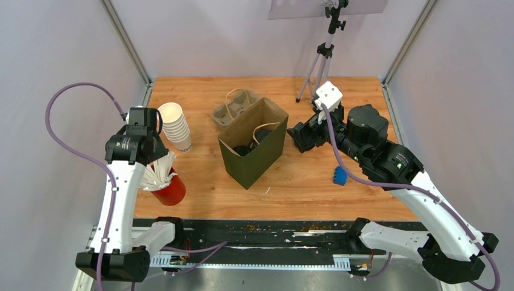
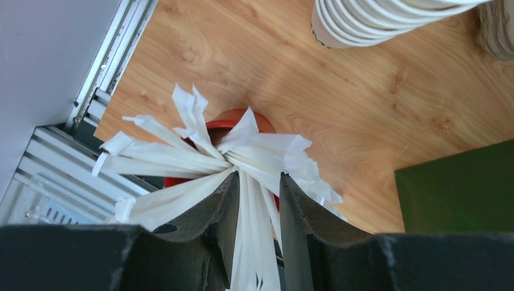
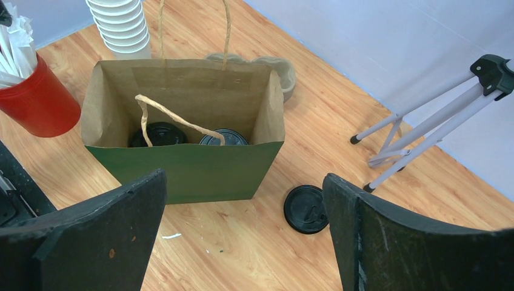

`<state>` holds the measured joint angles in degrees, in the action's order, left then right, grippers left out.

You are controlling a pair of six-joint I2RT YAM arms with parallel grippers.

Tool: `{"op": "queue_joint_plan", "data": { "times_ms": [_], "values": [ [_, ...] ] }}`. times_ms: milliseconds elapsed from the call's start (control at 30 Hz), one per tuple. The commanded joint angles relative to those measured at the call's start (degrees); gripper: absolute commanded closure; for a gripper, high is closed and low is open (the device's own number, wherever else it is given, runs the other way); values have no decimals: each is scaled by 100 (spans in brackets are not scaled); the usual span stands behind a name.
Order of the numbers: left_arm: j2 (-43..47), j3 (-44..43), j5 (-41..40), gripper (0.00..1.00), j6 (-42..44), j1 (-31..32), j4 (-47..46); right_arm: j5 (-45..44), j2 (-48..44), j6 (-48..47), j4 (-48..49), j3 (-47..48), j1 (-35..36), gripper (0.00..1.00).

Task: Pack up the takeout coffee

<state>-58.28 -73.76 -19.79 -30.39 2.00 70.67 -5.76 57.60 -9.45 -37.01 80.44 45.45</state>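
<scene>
Plain pale walls (image 1: 212, 36), wooden table (image 1: 303, 188), possibly a camera tripod (image 1: 327, 50) behind.

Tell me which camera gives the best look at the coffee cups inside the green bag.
Right wrist view. It looks down into the open bag, showing both cups' black lids side by side. The top external view shows them only as dark shapes inside; the left wrist view shows just a corner of the bag's green side.

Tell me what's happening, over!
Left gripper straddles white paper sticks in red cup. Right gripper open. Two black-lidded cups inside green paper bag. Loose black lid beside bag.
</scene>
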Motion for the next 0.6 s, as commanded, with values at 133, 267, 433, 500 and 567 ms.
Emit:
{"op": "queue_joint_plan", "data": {
  "times_ms": [133,267,433,500,567],
  "values": [
    [-168,-22,-288,63,397,-182,-733,24,-125,-194,379,53,-24,0],
    [-225,-7,-340,62,444,-182,-680,-49,-158,-256,357,-2,-22,0],
    [-241,-244,-285,57,541,-182,-601,-55,-130,-259,378,-7,-19,0],
    [-256,-415,-283,57,597,-182,-546,-25,-101,-266,400,-8,-19,0],
    [-258,-591,-306,57,662,-182,-512,0,-63,-272,422,6,-19,0]
  ]
}}
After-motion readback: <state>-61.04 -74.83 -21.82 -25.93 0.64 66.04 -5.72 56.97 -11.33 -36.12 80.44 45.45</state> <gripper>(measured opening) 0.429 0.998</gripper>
